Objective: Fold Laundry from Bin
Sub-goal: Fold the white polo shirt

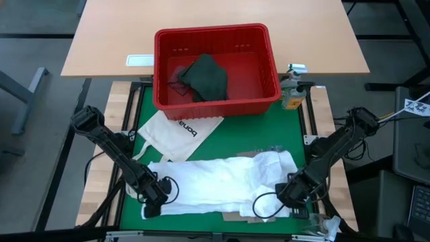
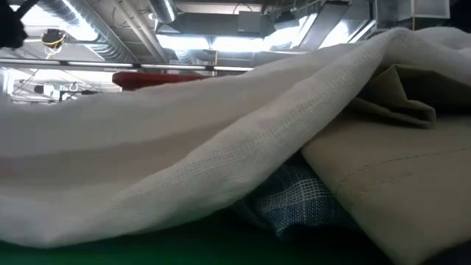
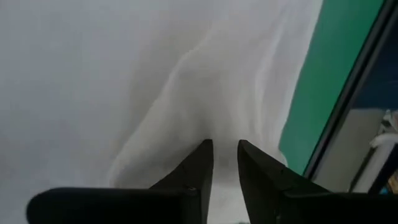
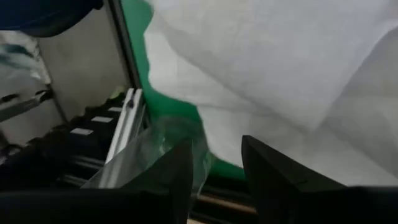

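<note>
Beside bin, tote bag, bottle

The bin sits at the far middle of the surface, with a top inside it. Just before the bin, toward the left, lies a tote. Nearer still, a shirt spreads across the front, between the left gripper and the right gripper.

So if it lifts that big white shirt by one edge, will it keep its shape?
Probably not. The white shirt lies in soft wrinkles, so it likely droops. It looks thin, probably light. Pushed across the green mat, it would likely bunch.
</note>
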`<state>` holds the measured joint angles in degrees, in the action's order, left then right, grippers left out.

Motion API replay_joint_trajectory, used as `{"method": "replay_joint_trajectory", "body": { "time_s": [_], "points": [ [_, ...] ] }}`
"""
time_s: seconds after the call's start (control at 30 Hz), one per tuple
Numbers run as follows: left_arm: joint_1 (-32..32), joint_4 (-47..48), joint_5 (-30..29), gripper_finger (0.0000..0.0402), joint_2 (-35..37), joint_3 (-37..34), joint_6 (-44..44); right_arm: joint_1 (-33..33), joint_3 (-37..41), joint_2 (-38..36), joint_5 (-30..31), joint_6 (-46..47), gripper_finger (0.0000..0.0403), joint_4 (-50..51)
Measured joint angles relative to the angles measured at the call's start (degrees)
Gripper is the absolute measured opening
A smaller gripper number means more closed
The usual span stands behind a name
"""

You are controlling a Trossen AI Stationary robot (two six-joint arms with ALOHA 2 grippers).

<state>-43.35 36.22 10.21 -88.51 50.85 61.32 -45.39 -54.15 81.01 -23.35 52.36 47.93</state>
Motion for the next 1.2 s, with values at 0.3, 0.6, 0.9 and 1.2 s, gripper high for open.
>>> {"method": "replay_joint_trajectory", "body": {
  "time_s": [0.3,0.6,0.9,1.2],
  "points": [
    [-0.22,0.09,11.40,0.0024,0.00,0.00,4.28,0.03,-2.63,0.00,-2.05,0.09,0.0137,0.17],
    [-0.34,-8.66,20.59,0.0001,0.28,0.00,5.83,0.03,-8.67,-0.02,-0.90,-0.12,0.0137,0.21],
    [0.96,-24.99,0.11,0.0001,0.92,0.00,-4.06,0.04,-12.47,-0.02,9.24,-5.62,0.0137,0.14],
    [0.80,-20.52,-24.82,0.0001,0.92,0.00,-6.48,0.07,-12.56,-0.02,33.25,-13.67,0.0137,0.15]
  ]
}}
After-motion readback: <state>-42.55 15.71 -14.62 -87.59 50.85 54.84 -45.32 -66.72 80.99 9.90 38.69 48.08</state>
